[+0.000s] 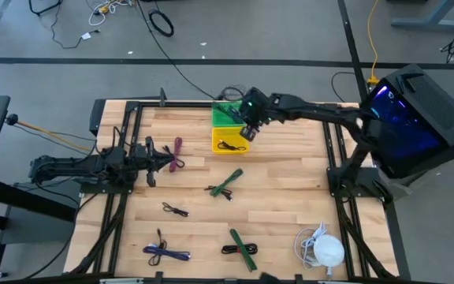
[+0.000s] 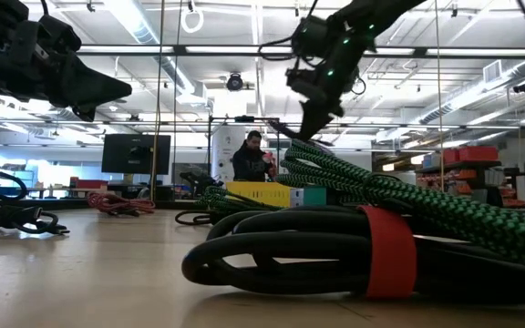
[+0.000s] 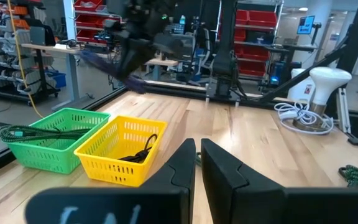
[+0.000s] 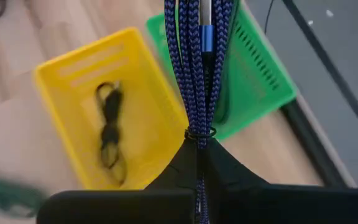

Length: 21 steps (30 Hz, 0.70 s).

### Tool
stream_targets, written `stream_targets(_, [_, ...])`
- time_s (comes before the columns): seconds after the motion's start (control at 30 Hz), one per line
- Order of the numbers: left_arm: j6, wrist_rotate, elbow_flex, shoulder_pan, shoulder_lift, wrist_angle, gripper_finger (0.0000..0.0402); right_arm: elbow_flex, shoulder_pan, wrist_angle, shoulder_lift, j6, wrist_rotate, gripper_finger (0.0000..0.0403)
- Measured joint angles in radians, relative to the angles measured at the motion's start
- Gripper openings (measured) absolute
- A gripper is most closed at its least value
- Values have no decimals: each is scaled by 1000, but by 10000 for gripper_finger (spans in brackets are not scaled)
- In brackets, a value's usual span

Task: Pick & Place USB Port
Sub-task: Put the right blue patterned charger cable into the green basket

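Observation:
My right gripper [image 4: 197,149] is shut on a bundled blue braided USB cable [image 4: 197,56]. It hovers over the border between the yellow basket [image 1: 216,147] and the green basket [image 1: 225,117] near the table's far edge. In the right wrist view the yellow basket [image 4: 73,59] holds a black cable [image 4: 109,134], and the green basket [image 4: 263,78] holds a green cable. My left gripper [image 3: 197,155] is shut and empty. It waits well above the table's left side [image 1: 164,162], beside a maroon cable [image 1: 178,150]. My right gripper pinches the blue cable bundle between its two fingers, just behind the thin tie [image 4: 197,133] around the strands. The fingers point down from above and lie along the bundle. The bundle is lifted clear and extends past the fingertips over the baskets.
Several cable bundles lie on the wooden table: a green one [image 1: 225,185], a small black one [image 1: 175,209], a blue one [image 1: 165,253] and a green-and-black one [image 1: 243,248]. A white lamp with its cord [image 1: 323,248] stands at the near right. A person [image 2: 253,155] stands beyond the table.

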<state>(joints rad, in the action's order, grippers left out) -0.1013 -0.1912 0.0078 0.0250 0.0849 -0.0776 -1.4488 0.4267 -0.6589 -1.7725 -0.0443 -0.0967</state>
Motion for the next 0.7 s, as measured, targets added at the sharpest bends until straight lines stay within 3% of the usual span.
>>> stream_targets(0.4, [0, -7, 0, 0, 0, 2, 30, -311, 78, 16, -289, -149, 46, 0])
stream_targets(0.7, [7, -7, 0, 0, 0, 8, 30, -341, 130, 59, -338, -160, 80, 0])
